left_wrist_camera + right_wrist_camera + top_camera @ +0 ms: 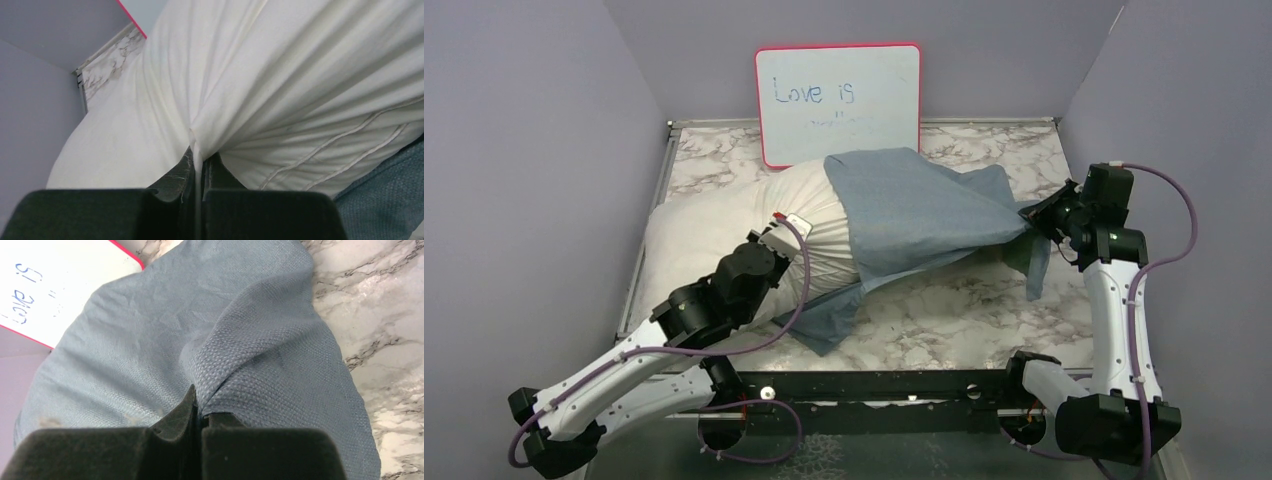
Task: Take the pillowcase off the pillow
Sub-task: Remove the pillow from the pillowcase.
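Between the left gripper's (pixel 200 161) fingers (pixel 176 176) sits a thin fold of the pillow (pixel 280 75). The jaws are nearly together, with only white cloth between them. Creases fan out from the pinch, up and to both sides. To the right of these fingers, low in the wrist view, a patch of the blue-grey pillowcase (pixel 390 192) shows, touching the pillow. Far off to their left is a strip of the marbled table (pixel 112 62).

From above, the bare white half of the pillow bulges out to the left of the left fingers. The pillowcase's open edge crosses the pillow just to their right. One corner of the case lies flat on the table on the near side of that gripper.

The right gripper (pixel 199 407) is clamped on the case's other end, with its jaws narrow and the woven cloth bunched between them. From the right fingers (pixel 175 417) the cloth widens out ahead, smooth and drawn, toward the pillow. From above, the case runs as a stretched sheet from the pillow to this gripper, and a loose flap hangs just under the fingers. Bare table lies to the right of them in the wrist view.

Beyond the right fingers and to their left stands a whiteboard (pixel 45 275) with a red frame and blue handwriting. From above it stands upright behind the pillow, against the back wall.
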Robot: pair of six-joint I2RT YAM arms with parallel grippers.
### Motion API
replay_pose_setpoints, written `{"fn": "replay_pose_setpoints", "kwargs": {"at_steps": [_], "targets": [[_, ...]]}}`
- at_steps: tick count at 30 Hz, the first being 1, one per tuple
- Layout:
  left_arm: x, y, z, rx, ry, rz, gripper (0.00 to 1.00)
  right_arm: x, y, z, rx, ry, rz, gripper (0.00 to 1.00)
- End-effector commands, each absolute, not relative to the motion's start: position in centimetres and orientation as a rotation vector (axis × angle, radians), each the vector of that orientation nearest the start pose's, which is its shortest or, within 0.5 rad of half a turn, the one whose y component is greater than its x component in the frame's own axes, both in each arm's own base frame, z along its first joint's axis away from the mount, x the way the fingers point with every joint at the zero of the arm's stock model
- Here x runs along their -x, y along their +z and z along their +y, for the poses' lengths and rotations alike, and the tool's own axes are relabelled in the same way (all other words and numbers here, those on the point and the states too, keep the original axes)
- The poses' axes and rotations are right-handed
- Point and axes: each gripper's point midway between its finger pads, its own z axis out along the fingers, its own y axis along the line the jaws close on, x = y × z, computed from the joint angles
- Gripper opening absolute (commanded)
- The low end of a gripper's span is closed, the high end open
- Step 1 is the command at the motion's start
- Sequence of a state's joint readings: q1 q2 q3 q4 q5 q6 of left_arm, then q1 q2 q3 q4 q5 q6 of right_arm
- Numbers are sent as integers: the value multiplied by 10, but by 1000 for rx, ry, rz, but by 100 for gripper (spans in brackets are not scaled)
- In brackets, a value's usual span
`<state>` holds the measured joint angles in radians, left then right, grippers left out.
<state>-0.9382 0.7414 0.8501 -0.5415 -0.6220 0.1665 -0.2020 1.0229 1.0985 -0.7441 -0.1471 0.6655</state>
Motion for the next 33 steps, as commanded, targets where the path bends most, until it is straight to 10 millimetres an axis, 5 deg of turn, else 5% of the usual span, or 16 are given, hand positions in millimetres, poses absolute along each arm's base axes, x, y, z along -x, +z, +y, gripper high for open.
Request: {"fn": "replay_pose_setpoints", "kwargs": {"at_steps": [1,9,14,18,25,30,33], "targets": [[-225,280,-68,-471,331,1757,0,-308,250,-35,-911,300,1994,1],[-207,263,-133,-776,-33,1728,0,-303,242,-22,-840,352,2048,4],[-199,265,-158,-905,-144,1697,0,-290,223,24,-608,605,2183,51],[-191,283,-179,-917,-286,1655,0,-278,227,39,-521,684,2206,72],[-167,284,-206,-958,-517,1675,0,-267,255,57,-426,800,2145,79],[-135,289,-222,-990,-755,1688,0,-273,255,66,-431,889,2150,79],[-122,301,-221,-966,-832,1698,47,-281,247,67,-452,910,2181,79]]}}
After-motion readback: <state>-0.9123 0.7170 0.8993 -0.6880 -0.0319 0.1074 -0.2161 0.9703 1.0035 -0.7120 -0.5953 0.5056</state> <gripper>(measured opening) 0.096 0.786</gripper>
